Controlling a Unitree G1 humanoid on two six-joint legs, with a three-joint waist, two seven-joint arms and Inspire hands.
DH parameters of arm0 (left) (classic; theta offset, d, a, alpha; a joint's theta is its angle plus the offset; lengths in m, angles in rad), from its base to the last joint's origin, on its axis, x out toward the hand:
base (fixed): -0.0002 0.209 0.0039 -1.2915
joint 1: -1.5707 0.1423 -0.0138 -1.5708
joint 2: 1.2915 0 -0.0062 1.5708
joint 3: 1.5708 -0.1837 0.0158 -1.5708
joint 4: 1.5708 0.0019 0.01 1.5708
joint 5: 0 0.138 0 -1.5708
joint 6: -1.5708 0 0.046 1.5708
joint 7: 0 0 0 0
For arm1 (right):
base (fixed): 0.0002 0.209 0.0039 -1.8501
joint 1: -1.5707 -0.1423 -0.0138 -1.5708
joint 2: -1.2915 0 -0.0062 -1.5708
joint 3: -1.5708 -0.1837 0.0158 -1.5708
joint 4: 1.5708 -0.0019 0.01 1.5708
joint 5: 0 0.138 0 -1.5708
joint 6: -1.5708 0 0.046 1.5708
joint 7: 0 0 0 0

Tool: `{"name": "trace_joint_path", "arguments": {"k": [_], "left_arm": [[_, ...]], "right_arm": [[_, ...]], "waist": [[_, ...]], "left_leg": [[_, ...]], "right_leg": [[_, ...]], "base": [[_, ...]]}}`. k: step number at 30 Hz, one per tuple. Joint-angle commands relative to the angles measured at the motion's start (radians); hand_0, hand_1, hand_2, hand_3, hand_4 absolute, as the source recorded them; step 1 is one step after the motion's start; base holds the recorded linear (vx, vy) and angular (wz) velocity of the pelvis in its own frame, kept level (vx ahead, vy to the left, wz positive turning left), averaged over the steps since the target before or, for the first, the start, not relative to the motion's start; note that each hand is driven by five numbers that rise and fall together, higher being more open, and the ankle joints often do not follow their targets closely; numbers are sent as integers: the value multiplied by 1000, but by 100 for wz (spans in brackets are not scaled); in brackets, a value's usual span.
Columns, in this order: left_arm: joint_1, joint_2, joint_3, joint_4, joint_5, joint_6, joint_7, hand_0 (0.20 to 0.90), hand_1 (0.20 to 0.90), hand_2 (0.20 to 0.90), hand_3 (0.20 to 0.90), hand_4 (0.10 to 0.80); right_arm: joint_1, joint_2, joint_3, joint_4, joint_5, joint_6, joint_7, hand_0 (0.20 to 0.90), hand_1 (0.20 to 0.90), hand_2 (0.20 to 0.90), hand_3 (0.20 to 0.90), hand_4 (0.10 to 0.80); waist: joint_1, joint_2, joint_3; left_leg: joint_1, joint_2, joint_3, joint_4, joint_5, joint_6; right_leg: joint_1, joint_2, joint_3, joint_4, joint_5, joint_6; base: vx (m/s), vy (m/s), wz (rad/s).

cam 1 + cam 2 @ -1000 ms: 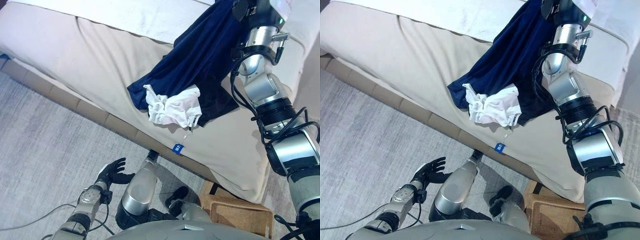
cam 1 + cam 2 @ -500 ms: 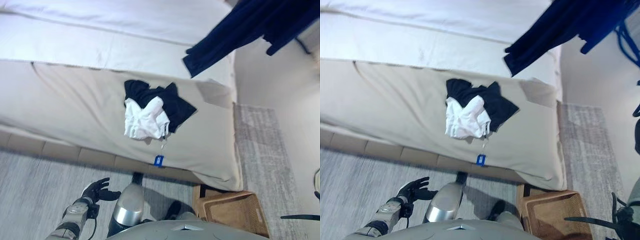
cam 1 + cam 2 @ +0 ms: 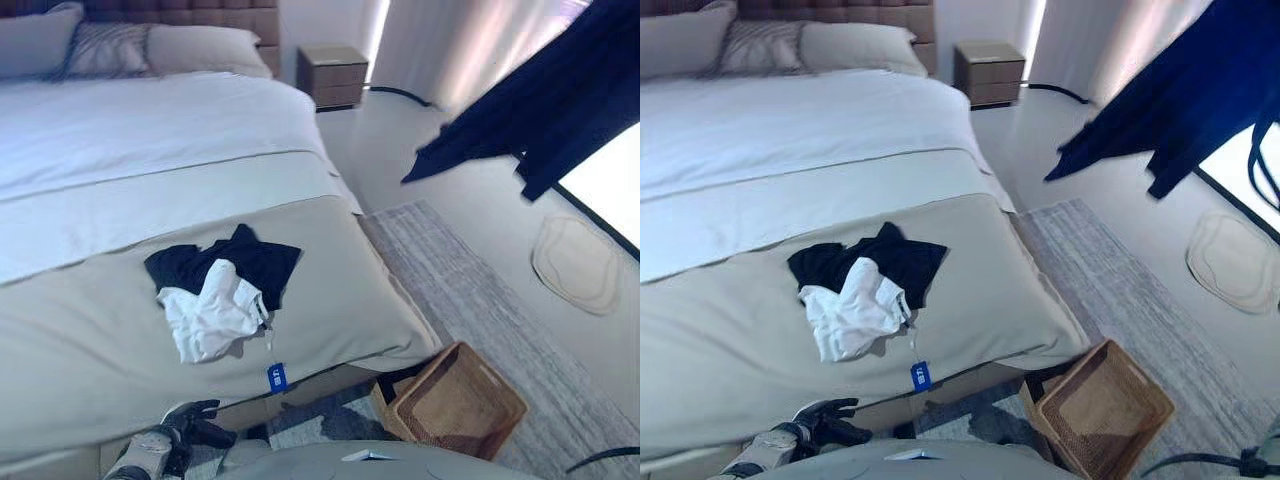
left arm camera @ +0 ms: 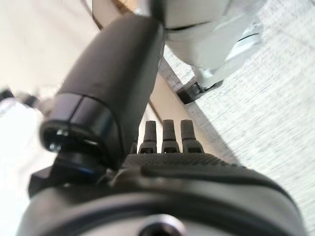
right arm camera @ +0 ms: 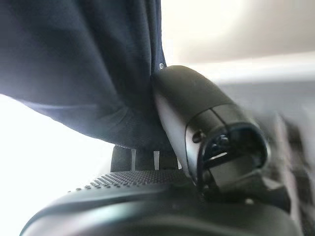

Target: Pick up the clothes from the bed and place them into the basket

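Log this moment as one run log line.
right hand: shut on navy garment, held aloft beyond the bed | left hand: idle, open, low | black and white clothes: on bed | basket: on floor

The left hand (image 3: 190,418) hangs low at the lower left of the head views, fingers straight and relaxed. The right hand (image 5: 197,147) shows only in its wrist view, thumb pinching dark blue cloth (image 5: 83,69).
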Motion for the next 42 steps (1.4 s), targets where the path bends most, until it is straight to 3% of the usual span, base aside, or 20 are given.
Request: {"name": "trace_joint_path", "arguments": {"k": [1, 7, 12, 18, 23, 29, 30, 31, 35, 42], "left_arm": [[-44, 1, -37, -19, 19, -16, -17, 900, 900, 900, 900, 800], [-56, -17, -52, -49, 36, -52, -19, 900, 900, 900, 900, 800], [-86, -30, -74, -83, 6, -75, 5, 900, 900, 900, 900, 800], [-201, -50, -106, -121, -66, -115, 61, 900, 900, 900, 900, 800], [-241, -53, -103, -147, -125, -133, 87, 900, 900, 900, 900, 800], [-306, -3, -119, -185, -164, -131, 68, 900, 900, 900, 900, 800], [-321, 6, -124, -191, -167, -126, 67, 900, 900, 900, 900, 800], [-328, 9, -126, -194, -169, -124, 68, 900, 900, 900, 900, 800], [-358, 28, -142, -212, -172, -112, 47, 900, 900, 900, 900, 800], [-332, 22, -154, -207, -156, -93, 30, 900, 900, 900, 900, 800]], "right_arm": [[6, -44, -149, -50, -95, -18, 61, 300, 300, 300, 200, 100], [251, 58, -266, -87, -143, 2, 139, 300, 300, 300, 200, 100], [316, 141, -247, -76, -168, -8, 161, 300, 300, 300, 200, 100], [186, 182, -126, 35, -178, -11, 139, 300, 300, 300, 200, 100], [124, 213, -35, 139, -205, -8, 142, 300, 300, 300, 200, 100], [-22, 267, 132, 380, -253, 141, 235, 300, 300, 300, 200, 100], [-46, 280, 168, 461, -261, 161, 260, 804, 804, 804, 787, 687], [-56, 286, 183, 492, -259, 169, 269, 900, 900, 900, 900, 800], [-79, 345, 202, 705, -184, 180, 223, 900, 900, 900, 900, 800], [-61, 373, 156, 769, -144, 181, 170, 900, 900, 900, 900, 800]], "waist": [[2, 43, -13], [-41, 57, 14], [-58, 82, 68], [-80, 144, 231], [-86, 199, 320], [-69, 253, 394], [-63, 260, 402], [-60, 263, 405], [-33, 281, 418], [-15, 296, 391]], "left_leg": [[60, -34, -33, 36, -163, 61], [57, -17, 5, 56, -168, 55], [13, -1, 7, 92, -161, 43], [-153, 16, 18, 238, -163, 17], [-265, 16, 24, 326, -159, 6], [-357, -1, 31, 357, -156, -7], [-369, -2, 33, 358, -151, -8], [-373, -3, 34, 359, -148, -8], [-377, -11, 21, 375, -145, -9], [-308, -14, 13, 319, -131, -18]], "right_leg": [[-15, 62, -28, 72, -44, -16], [-32, 77, -9, 75, -44, -30], [-79, 76, -10, 91, -40, -40], [-233, 51, -31, 186, -54, -69], [-338, 34, -41, 256, -67, -85], [-454, 29, -60, 319, -94, -90], [-467, 28, -68, 326, -94, -93], [-471, 28, -72, 330, -94, -94], [-455, 27, -94, 342, -105, -107], [-373, 17, -109, 285, -97, -100]], "base": [[-16, -177, -34], [-49, -203, -27], [-171, -178, -14], [-375, -84, -22], [-219, -49, -28], [-188, -40, -6], [-183, -56, -8], [-143, -76, 0], [-75, -81, 7], [34, -2, 13]]}}
